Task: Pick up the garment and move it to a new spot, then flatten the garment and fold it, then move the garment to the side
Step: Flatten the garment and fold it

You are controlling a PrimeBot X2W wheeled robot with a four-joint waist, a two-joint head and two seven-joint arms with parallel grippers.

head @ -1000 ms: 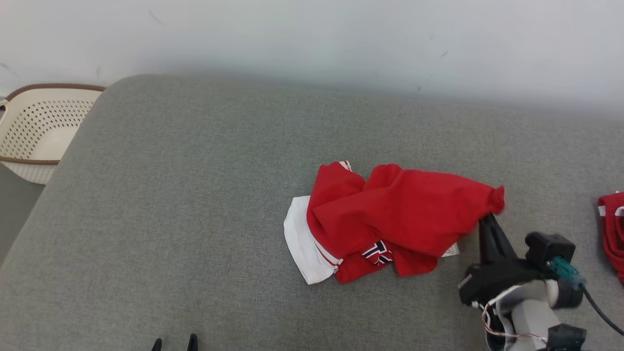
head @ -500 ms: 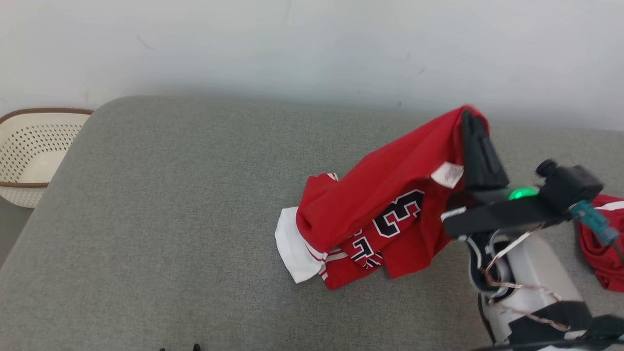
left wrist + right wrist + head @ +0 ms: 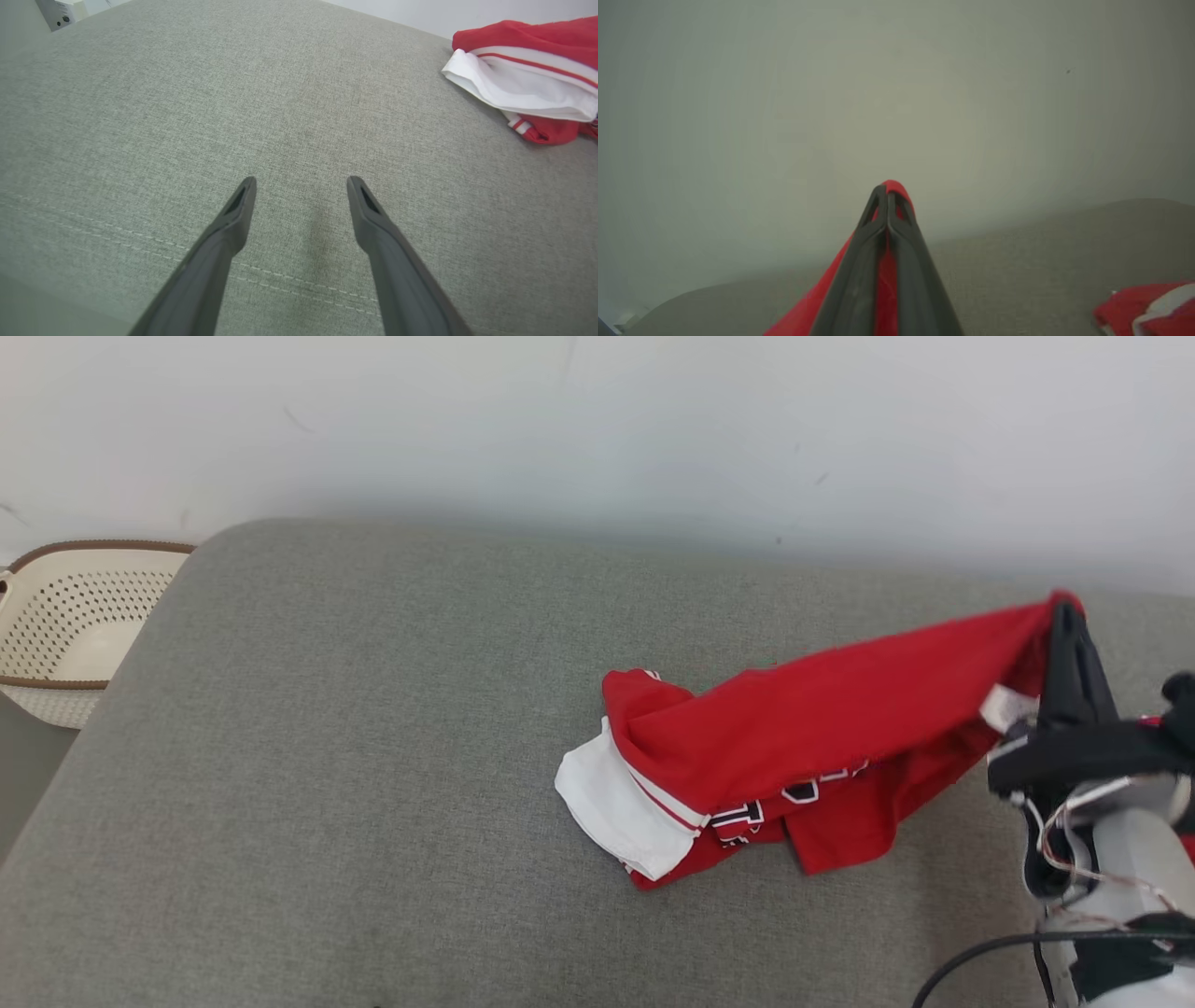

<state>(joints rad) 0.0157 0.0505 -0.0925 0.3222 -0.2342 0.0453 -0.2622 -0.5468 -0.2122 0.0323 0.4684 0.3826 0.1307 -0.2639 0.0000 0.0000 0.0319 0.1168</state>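
Grey woven fabric covers the broad cushion (image 3: 355,784) in front of the robot, with a plain white wall (image 3: 597,420) behind it and a cream perforated basket (image 3: 75,616) with a brown rim off its left end. Right of centre on the cushion is a red jersey (image 3: 822,728) with black-and-white lettering and a white part at one end. That left end rests crumpled on the fabric, while the right end is pulled up off the surface into a taut ridge. The right gripper (image 3: 1067,616) has the raised corner pinched between its closed fingers, tips pointing up toward the wall, with a small white label (image 3: 1004,707) hanging just beside them. The left gripper (image 3: 301,179) hovers low over bare cushion, well to the left of the jersey, its fingers spread wide with nothing between them. Another red and white piece of clothing (image 3: 1143,308) lies on the cushion farther right.
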